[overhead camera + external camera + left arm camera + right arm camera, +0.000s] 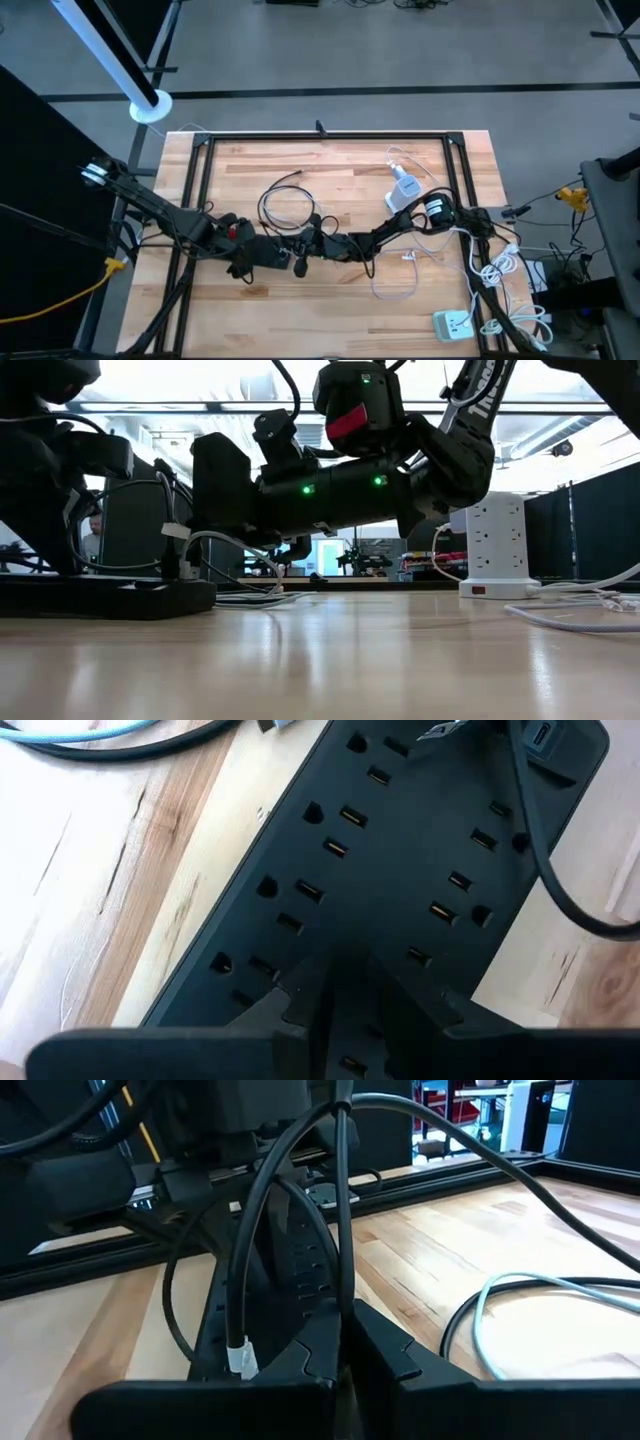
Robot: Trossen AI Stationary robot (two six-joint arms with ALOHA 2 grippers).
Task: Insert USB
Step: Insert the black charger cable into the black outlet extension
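Part of the name "Trossen" is readable in white letters on an arm.

- The tabletop (330, 175) was light brown wood with darker streaks.
- The power strip (400, 860) was black.
- A cable (340, 1200) was black, and another cable (395, 292) was white.
- The tall socket tower (493, 548) was white with a red switch.
- The left arm (232, 232) was dark with a red patch.

Two dark jointed arms, red patch and green lights on the housings.
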